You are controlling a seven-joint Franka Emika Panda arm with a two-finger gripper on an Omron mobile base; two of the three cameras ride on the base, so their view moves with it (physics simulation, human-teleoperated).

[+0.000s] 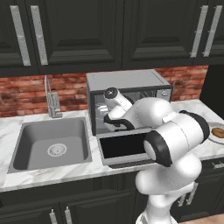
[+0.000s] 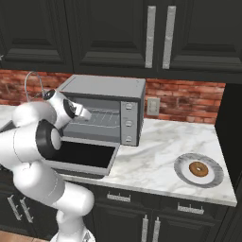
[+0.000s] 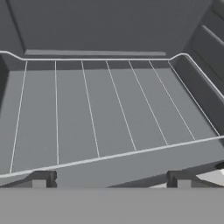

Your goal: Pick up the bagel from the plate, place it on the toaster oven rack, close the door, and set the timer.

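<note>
The bagel lies in the middle of the plate on the counter, well right of the toaster oven; from the left base view the bagel and plate sit at the right edge. The door hangs down open, flat in front of the cavity. My gripper is at the oven's mouth, above the door. In the hand view my gripper is open, fingertips wide apart with nothing between them, looking down onto the bare toaster oven rack.
Three control knobs run down the oven's right panel. A sink with a faucet lies left of the oven. Black cabinets hang above. Bare marble counter stretches between oven and plate. A wall outlet sits behind.
</note>
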